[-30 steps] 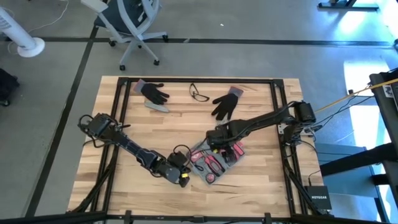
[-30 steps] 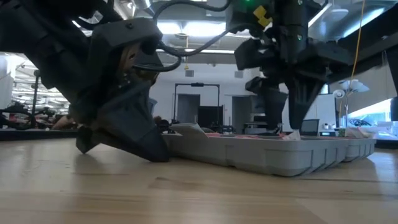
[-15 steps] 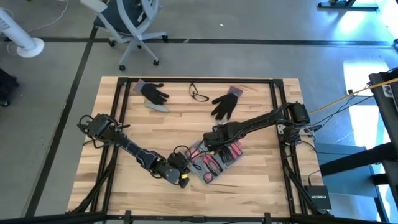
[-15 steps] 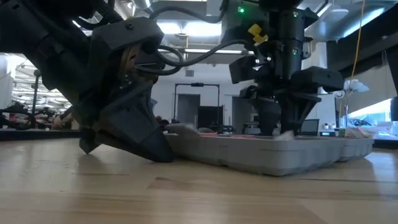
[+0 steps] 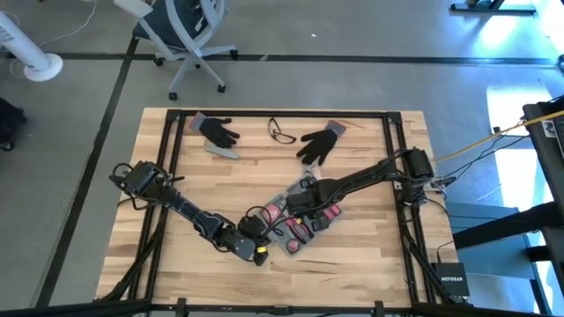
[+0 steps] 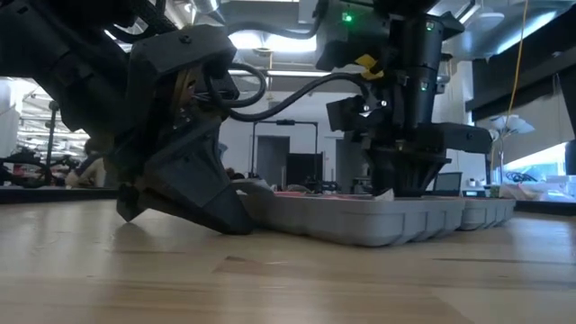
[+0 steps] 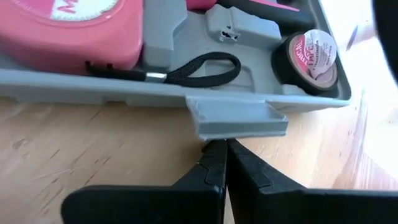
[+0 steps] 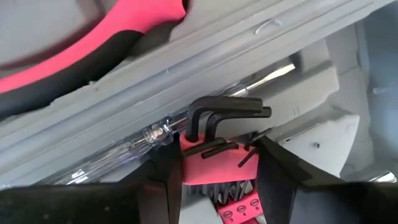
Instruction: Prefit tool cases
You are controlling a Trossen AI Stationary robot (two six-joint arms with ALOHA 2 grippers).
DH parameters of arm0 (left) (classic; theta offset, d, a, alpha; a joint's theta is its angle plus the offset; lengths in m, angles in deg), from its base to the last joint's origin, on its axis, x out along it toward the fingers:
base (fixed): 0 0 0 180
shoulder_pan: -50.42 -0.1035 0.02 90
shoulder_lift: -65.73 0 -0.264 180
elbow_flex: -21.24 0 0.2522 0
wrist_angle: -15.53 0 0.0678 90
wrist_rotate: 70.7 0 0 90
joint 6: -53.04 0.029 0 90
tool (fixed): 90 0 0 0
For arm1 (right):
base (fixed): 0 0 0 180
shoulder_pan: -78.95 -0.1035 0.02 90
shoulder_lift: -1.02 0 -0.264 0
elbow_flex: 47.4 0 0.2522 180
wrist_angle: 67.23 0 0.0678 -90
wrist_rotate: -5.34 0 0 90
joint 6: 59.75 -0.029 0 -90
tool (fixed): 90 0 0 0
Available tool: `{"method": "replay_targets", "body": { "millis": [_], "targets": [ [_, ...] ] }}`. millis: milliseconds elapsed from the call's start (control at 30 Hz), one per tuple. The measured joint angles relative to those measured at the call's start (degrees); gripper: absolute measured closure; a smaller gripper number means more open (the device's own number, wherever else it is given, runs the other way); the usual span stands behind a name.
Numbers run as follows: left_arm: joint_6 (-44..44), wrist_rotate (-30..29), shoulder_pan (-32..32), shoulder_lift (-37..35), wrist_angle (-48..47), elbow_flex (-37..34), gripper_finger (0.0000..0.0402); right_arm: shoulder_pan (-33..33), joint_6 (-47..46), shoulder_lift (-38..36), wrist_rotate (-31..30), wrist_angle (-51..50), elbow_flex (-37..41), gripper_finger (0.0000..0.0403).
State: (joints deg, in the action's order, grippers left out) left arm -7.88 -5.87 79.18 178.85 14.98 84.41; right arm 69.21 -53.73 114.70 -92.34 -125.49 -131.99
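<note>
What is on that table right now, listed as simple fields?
Table: wooden top
Tool case: open grey case holding pink tools
Left gripper: shut, tip at the case's latch tab
Right gripper: around a pink hex key set in the case
Other items: two black gloves, glasses

Dark jointed arms, seemingly yellow-tagged wrists

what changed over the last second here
The right pincer came down into the tool case and narrowed around the pink hex key holder. The case slid toward the left arm. The left pincer stayed shut at the case's latch tab; left glove and glasses unmoved.
</note>
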Motion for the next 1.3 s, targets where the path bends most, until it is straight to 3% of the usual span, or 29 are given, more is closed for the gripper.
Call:
{"method": "replay_targets", "body": {
  "millis": [633,800,900,1067,1167,1300],
  "targets": [
    [0.71,-0.94,0.11,0.02,0.28,-0.04,0.0401,0.81,1.37,-0.28,-1.72,-16.66,-14.53,0.0261],
    [3.69,-0.98,0.1,-1.87,-1.53,-0.07,0.0401,0.86,-0.31,-0.58,3.53,-18.81,-20.4,0.0261],
    [5.98,-2.9,0.11,-5.08,-8.46,-0.17,0.0401,0.8,-5.66,-0.61,8.78,-17.16,-22.23,0.0261],
    [5.14,-9.34,0.45,-10.77,-27.88,-0.39,0.0401,0.7,-22.04,-0.67,18.92,-10.38,-22.43,0.0261],
    [4.62,-10.48,0.58,-12.05,-35.09,-0.39,0.0401,0.34,-30.66,-0.31,20.96,-3.16,-21.89,0.0261],
    [2.44,-10.58,1.47,-12.12,-36.89,-0.71,0.0401,0.37,-40.98,0.91,21.88,4.61,-20.2,0.0261]
  ]
}}
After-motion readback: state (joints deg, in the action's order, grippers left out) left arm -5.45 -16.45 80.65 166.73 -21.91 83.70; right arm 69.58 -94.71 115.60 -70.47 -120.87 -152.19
